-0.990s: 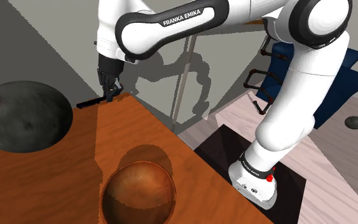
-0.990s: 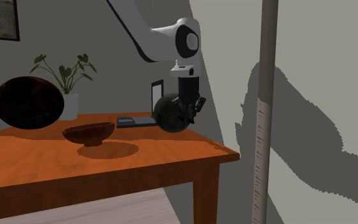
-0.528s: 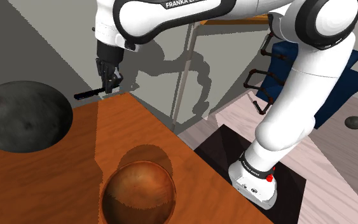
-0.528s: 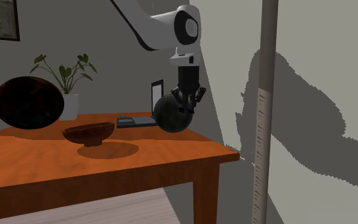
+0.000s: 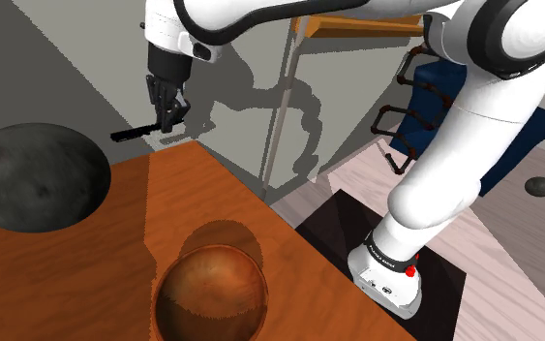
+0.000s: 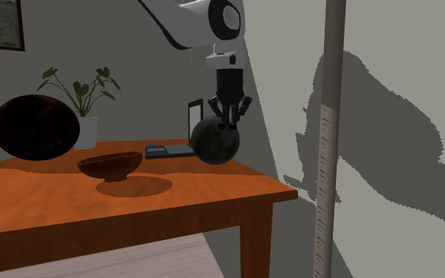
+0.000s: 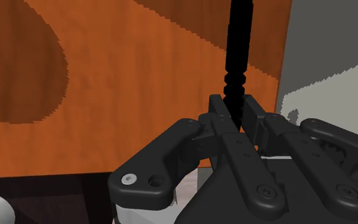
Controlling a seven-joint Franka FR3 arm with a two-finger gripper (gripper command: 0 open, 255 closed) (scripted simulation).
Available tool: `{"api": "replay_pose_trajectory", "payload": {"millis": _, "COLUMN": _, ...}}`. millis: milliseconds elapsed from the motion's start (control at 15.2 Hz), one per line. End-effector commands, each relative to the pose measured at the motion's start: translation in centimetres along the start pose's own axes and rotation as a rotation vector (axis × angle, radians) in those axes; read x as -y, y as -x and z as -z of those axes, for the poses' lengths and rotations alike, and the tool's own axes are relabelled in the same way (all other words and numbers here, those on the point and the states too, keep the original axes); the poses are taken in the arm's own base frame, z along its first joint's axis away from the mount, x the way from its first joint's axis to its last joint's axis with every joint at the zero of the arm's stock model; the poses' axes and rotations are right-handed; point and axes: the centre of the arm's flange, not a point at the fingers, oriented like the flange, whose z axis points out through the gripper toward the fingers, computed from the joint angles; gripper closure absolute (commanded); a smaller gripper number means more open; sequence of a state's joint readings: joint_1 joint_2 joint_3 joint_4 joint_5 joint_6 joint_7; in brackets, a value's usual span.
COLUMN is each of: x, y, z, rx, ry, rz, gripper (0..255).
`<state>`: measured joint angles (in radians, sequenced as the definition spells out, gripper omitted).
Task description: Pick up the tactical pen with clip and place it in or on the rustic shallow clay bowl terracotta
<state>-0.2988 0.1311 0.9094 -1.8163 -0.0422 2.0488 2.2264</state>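
We see the black pen lying level in the air above the desk's far corner. Its right end is pinched in the end effector, whose fingers stand narrow and clasp the ribbed barrel. The brown bowl sits at the shoulder picture's bottom edge, partly cut off. We cannot read the small print on the arm's base.

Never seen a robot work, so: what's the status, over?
Gripper shut on black pen, held above table. Brown bowl on table, untouched. No obstacle seen between.
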Motion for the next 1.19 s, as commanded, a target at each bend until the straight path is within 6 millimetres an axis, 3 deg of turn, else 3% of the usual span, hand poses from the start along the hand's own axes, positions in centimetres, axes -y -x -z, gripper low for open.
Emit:
{"api": "replay_pose_trajectory", "payload": {"millis": 0, "x": -2.4, "y": 0.7, "z": 0.4, "rx": 0.001, "ry": 0.001, "rz": -0.001, "gripper": 255}}
{"api": "replay_pose_trajectory", "payload": {"millis": 1122, "x": -24.3, "y": 4.9, "z": 2.1, "rx": 0.001, "ry": 0.001, "rz": -0.001, "gripper": 255}}
